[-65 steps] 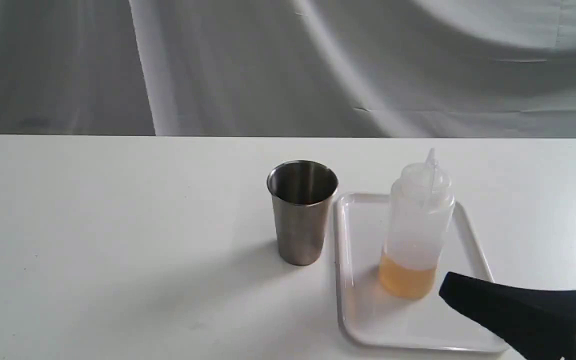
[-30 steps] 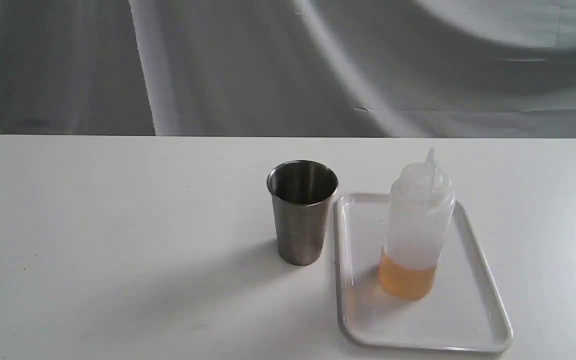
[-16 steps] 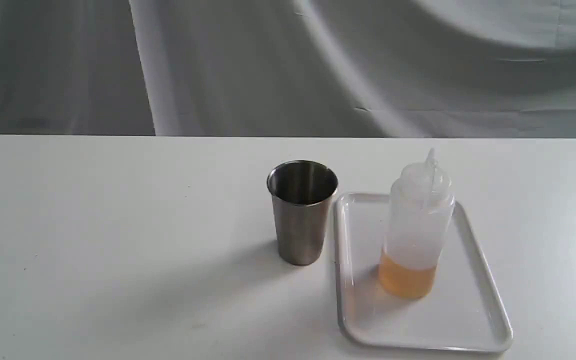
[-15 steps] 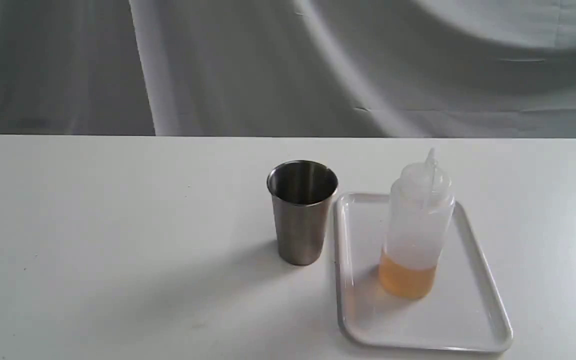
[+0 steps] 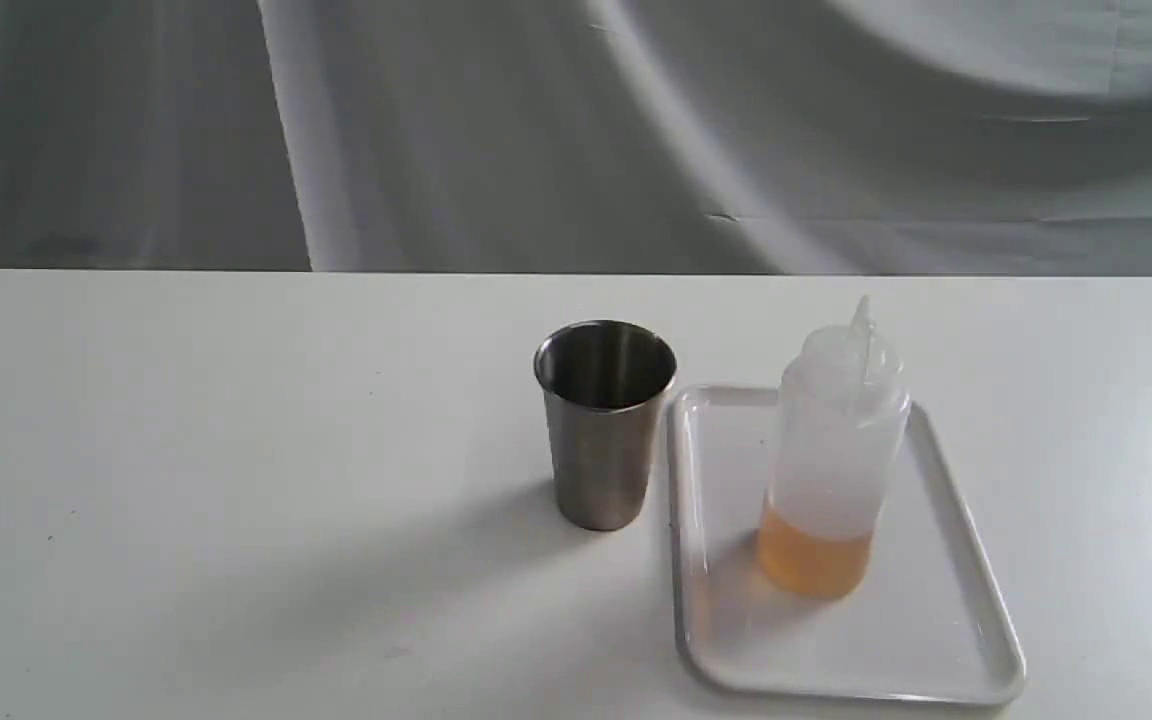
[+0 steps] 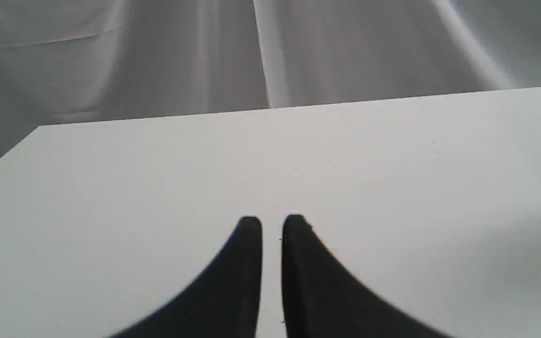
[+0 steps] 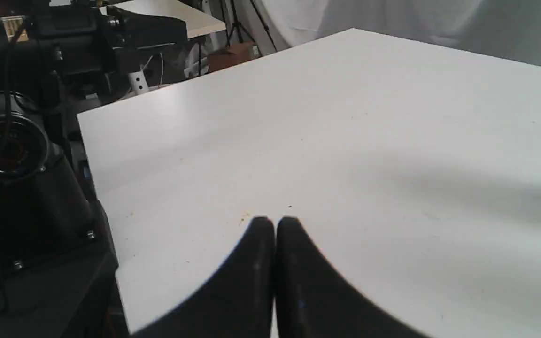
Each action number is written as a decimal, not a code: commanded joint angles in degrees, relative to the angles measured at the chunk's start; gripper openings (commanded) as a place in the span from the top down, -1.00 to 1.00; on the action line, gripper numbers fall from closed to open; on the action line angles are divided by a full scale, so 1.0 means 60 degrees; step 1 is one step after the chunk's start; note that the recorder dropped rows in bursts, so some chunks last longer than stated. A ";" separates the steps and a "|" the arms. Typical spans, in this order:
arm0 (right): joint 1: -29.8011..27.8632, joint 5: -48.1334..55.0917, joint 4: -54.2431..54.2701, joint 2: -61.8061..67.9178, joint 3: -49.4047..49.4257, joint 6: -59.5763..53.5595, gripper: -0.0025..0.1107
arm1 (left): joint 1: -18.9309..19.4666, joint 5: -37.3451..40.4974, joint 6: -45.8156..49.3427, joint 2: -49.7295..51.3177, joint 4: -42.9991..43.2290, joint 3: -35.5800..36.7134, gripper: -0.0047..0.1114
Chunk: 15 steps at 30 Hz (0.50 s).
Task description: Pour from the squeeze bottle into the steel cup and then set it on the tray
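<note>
I see the squeeze bottle upright on the tray, the steel cup just beside it at nine o'clock. My left gripper's fingers are nearly closed, my right's closed, both empty, over bare worktop. Task looks finished.

Bottle on tray, cup beside it

The squeeze bottle stood upright on the tray; the steel cup stood just left of the tray.

Left gripper: two matte black fingers, broad at the root and curving to narrow, blunt tips. Right gripper: an identical black pair, smooth-surfaced, without visible screws, cables or markings in either wrist view.
</note>
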 commanded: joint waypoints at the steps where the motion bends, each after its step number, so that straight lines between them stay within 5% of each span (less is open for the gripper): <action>1: 0.0016 0.0566 -0.0142 -0.0477 0.0029 0.0004 0.96 | -0.0035 -0.0068 -0.0017 -0.0047 0.0023 0.0042 0.78; 7: -0.0455 0.2898 -0.0142 -0.1925 0.0029 0.0004 0.96 | -0.0035 -0.0068 -0.0017 -0.0047 0.0023 0.0042 0.78; 15: -0.1973 0.3338 -0.0686 -0.3177 0.0029 0.0023 0.96 | -0.0035 -0.0068 -0.0017 -0.0047 0.0023 0.0042 0.78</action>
